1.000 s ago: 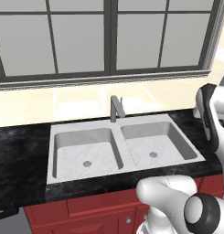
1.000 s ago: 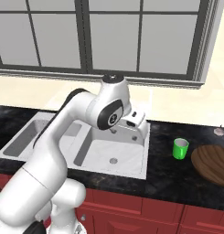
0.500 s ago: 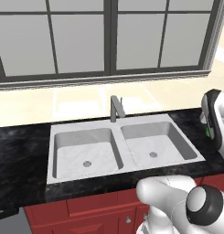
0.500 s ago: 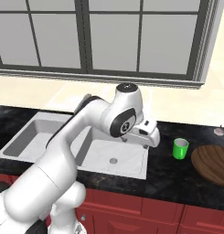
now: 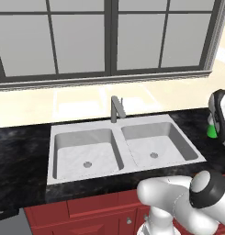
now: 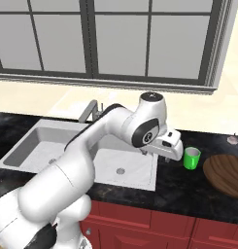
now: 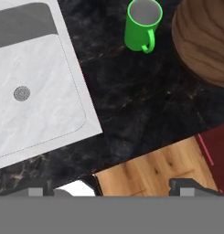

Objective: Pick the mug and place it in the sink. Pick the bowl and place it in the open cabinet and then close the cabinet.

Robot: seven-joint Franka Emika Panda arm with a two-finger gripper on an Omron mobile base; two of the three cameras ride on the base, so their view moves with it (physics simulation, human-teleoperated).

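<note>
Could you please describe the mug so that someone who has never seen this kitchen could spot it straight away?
Start at the double-basin sink set in the black counter under the window. On the counter just right of the sink stands the mug, upright. It is small and bright green with one handle, unlike the wide, dark brown wooden bowl further right.

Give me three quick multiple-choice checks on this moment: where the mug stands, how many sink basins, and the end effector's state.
1. The small bright green mug stands:
A. in a basin
B. on the black counter, between sink and bowl
C. inside the bowl

2. The light grey marbled sink has how many basins?
A. one
B. two
C. three

3. The end effector is:
A. open, empty
B. shut on the mug
C. holding the bowl

Answers: 1 B, it sits beside the dark brown wooden bowl; 2 B, two drains; 3 A, mug stands apart from it.
</note>
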